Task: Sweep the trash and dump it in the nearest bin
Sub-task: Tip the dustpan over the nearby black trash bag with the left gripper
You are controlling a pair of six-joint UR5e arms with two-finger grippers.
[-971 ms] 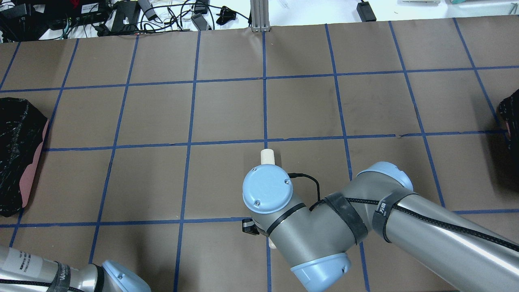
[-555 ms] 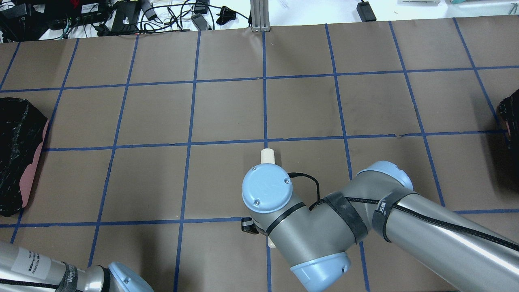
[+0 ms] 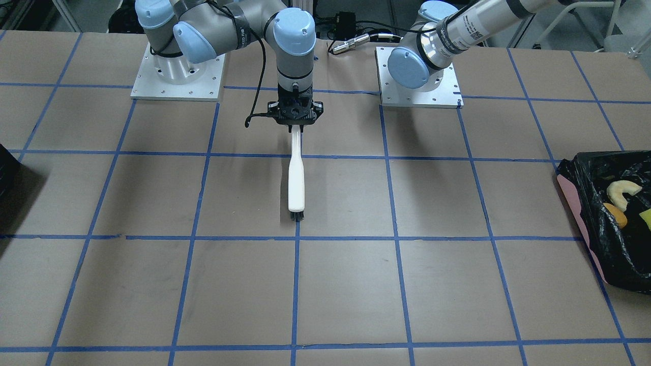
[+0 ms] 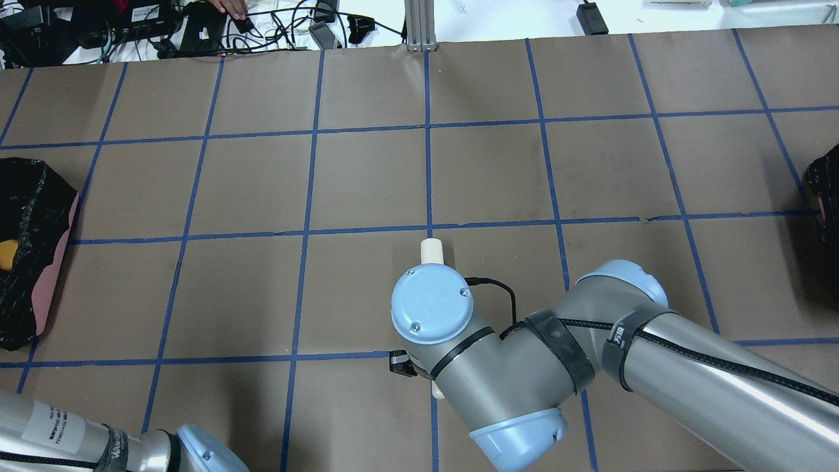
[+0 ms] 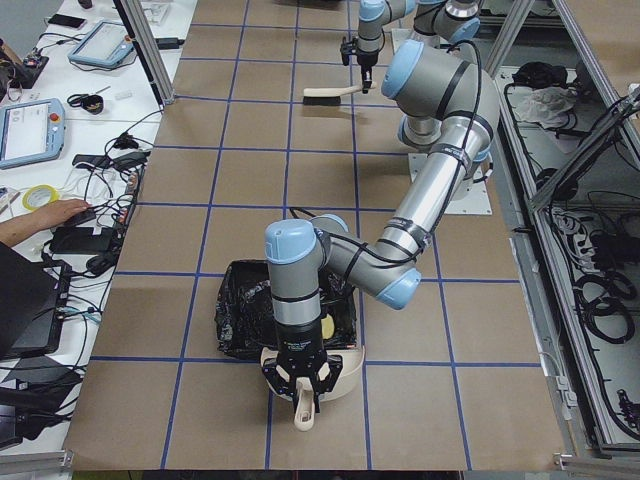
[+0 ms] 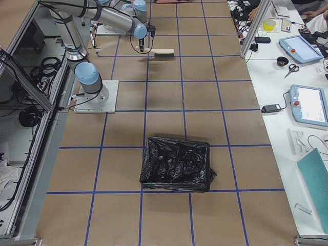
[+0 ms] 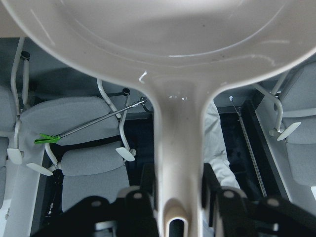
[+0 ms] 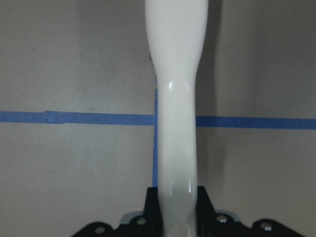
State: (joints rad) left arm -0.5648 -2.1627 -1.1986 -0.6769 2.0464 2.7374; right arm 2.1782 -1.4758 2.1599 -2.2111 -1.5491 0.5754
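The trash (image 3: 623, 190) lies in the bin (image 3: 608, 254) at the right edge of the front-facing view. It is a cream crescent (image 3: 625, 188), an orange lump (image 3: 615, 213) just below it, and a yellow-green wedge (image 3: 646, 217) cut by the frame's edge, all on the black liner. None shows on the worktop (image 3: 346, 284).

Low in the middle of the left side view, the dustpan (image 5: 345, 368) hangs tipped at the bin's near rim. Its handle points down in the left pincer (image 5: 302, 388). The wrist view shows the fingers (image 7: 147, 182) narrow, pressed to either side of that handle.

At upper centre of the front-facing view, the right pincer (image 3: 296, 118) is clamped on the end of the brush (image 3: 296, 178), well apart from the bin. I cannot tell whether its bristles touch the worktop.

The dump looks done, with the dustpan not yet withdrawn. The next move likely calls for lifting the dustpan clear without snagging the liner, levelling it, and bringing it back over the worktop.
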